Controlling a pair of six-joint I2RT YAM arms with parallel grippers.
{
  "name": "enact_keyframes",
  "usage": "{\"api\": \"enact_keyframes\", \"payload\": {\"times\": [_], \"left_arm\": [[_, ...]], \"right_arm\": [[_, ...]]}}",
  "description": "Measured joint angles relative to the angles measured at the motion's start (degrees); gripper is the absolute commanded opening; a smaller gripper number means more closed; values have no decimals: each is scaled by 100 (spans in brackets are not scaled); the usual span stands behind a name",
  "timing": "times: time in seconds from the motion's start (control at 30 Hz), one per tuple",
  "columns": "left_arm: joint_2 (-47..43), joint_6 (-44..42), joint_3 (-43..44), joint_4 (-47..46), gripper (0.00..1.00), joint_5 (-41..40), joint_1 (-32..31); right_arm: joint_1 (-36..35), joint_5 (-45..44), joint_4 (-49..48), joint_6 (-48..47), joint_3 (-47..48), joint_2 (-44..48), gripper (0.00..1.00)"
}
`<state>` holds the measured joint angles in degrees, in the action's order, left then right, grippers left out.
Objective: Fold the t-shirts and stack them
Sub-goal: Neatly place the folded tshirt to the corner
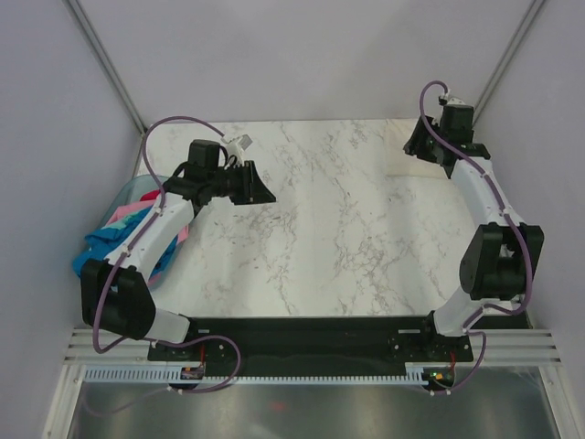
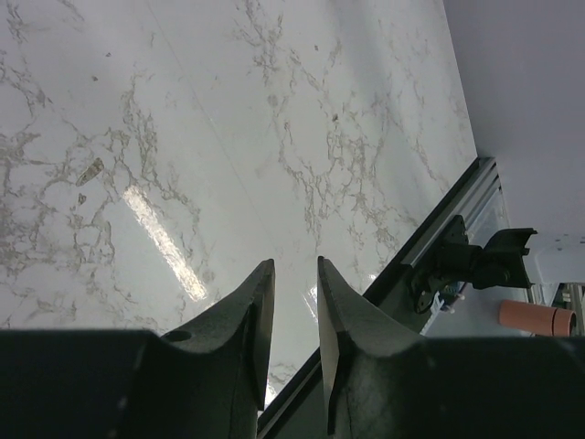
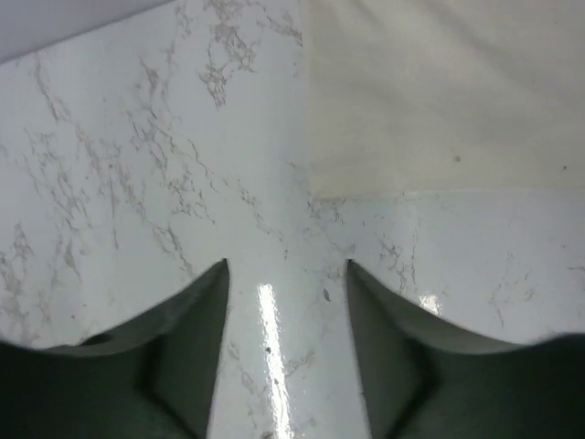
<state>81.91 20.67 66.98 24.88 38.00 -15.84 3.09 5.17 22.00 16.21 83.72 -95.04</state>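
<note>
Parking the cream shirt (image 3: 439, 91) in the far right corner of the table (image 1: 329, 238) looks like a sensible choice to me: it leaves the broad middle bare for folding and gives you a fixed spot where a stack could grow. Your right fingers (image 3: 196, 315) hang just beside that shirt's near corner, spread wide with only marble showing between them, so they have hold of nothing. Your left fingers (image 2: 256, 302) are drawn close, with a narrow slit between the tips and nothing in it. They hang high over bare table on the left side, just beside the basket (image 1: 137, 189), which I judge a handy place from which to fetch the next piece. The other shirts (image 1: 110, 240) are heaped in that basket at the left edge, partly hidden under your left arm. They make a crumpled tangle of bright blue, teal and pink that spills over the near rim, none of it laid out. The cream one is the opposite. In the right wrist view it lies flat and smooth, its two visible edges run straight and meet at a square corner, and no creases show. To my eye it is already folded, though how many layers it has you cannot tell from these views.
</note>
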Motion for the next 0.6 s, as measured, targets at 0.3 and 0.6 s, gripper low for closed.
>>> {"api": "enact_keyframes", "payload": {"times": [0.3, 0.6], "left_arm": [[-55, -2, -125, -118, 33, -92, 0], [13, -4, -133, -101, 34, -175, 0]], "right_arm": [[-68, 356, -219, 341, 157, -1738, 0], [-400, 179, -1241, 549, 179, -2551, 0]]}}
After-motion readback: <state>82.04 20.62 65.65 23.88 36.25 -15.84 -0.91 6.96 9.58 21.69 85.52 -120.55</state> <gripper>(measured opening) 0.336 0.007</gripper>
